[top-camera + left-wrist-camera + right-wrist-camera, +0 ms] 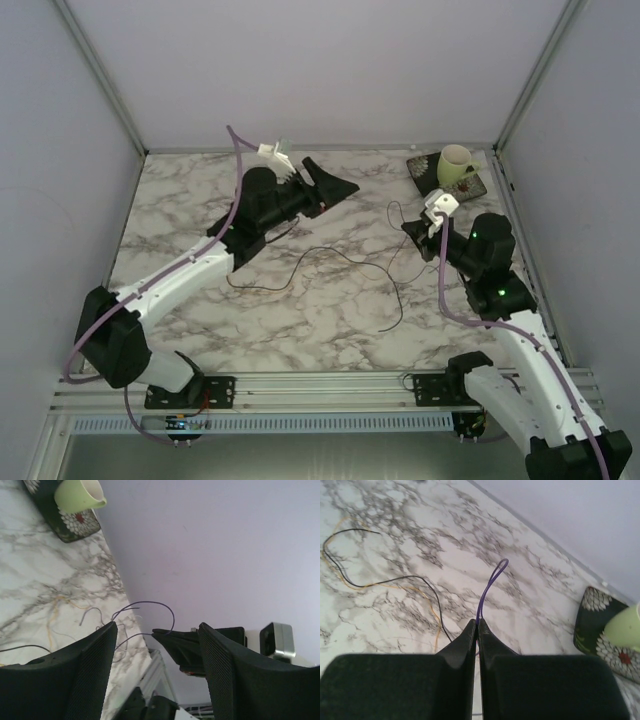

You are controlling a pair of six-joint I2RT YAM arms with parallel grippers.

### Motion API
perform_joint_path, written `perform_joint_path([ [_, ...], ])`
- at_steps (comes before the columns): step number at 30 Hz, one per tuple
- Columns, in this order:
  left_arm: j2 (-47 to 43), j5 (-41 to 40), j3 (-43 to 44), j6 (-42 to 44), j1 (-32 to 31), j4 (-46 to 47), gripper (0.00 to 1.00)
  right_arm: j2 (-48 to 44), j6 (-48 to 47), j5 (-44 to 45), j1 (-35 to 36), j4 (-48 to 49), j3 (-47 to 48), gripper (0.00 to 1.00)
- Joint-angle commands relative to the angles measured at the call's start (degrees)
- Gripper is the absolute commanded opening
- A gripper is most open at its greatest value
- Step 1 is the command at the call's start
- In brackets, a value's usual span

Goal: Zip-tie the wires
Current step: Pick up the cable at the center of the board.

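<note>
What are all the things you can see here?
wires: at least two, black and orange, loose on the table's middle
purple loop: one, thin, pinched in the right end effector
cup: one, pale green, on the coaster
coaster: one, dark with white flowers, far right corner
table: one, white-grey marble
arms: two, white and black, left, right
left end effector: black, open, holding nothing
right end effector: black, shut on the purple loop

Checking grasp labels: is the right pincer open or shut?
Shut: the right pincer has its tips together, pinching a thin purple strand looping forward.
</note>
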Motion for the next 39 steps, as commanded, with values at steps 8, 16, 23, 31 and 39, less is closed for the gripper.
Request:
perform_joint_path([
  [8,7.79,-2.12,0.89,-11.19,-5.25,12.89,0.69,-0.2,-0.49,-1.24,7.41,8.8,-0.31,0.0],
  [16,11.5,-1.35,1.5,-13.76,-7.11,15.33,0.68,-0.09,-1.37,2.18,10.93,10.18,-0.94,0.0],
  [23,12.33,-0.3,2.05,-14.26,-7.38,15.46,0.65,-0.43,-3.02,5.73,12.16,9.75,-1.75,0.0],
  [31,7.77,-4.96,-0.78,-11.98,-6.56,10.17,0.69,-4.59,-6.39,11.51,12.16,9.37,-5.24,0.0],
  [39,8.61,0.35,4.61,-14.85,-6.32,2.62,0.79,-4.82,-10.08,15.25,12.23,9.86,-6.77,0.0],
])
